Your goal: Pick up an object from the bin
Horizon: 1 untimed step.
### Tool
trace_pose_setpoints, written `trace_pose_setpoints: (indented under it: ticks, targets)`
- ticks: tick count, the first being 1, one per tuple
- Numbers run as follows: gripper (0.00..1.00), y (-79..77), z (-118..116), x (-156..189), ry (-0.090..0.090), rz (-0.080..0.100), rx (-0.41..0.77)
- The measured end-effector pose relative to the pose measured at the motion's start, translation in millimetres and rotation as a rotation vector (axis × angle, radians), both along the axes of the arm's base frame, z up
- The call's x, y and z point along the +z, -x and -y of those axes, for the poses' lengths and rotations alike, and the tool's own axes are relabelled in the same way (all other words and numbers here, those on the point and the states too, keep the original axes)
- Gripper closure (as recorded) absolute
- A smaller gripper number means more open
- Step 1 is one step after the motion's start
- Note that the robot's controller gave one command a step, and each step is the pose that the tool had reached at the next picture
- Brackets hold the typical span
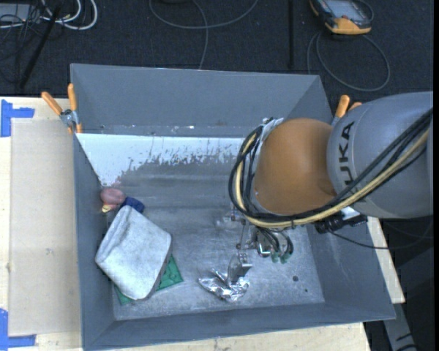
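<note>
**Gripper poised at crumpled foil on bin floor**

A KUKA arm, wearing an orange cover (293,168) and looped yellow and black cables (241,175), is reaching into a grey metal bin (197,93) from 3 o'clock. Its gripper (239,268) is pointing down toward the 6 o'clock part of the bin floor. The tip is sitting at the upper right edge of a crumpled piece of silver foil (223,285). It is not possible to tell how far the gripper is open, or whether it has hold of the foil.

Well apart at 8 o'clock, a folded grey cloth (134,253) is lying tilted over a flat green piece (170,273) that is peeking out at its lower right. Just beyond the cloth, toward 10 o'clock, a small pink object (113,195) and a blue one (134,205) are resting side by side.
</note>
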State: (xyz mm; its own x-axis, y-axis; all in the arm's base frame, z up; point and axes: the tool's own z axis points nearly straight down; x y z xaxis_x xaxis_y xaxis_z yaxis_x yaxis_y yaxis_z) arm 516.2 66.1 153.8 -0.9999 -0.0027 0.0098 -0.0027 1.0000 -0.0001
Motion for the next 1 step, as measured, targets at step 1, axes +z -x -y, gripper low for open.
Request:
trace_pose_setpoints:
  ticks: [1]
  targets:
    - [0.0,33.6,-23.9,-73.2,-0.001,0.013,-0.027]
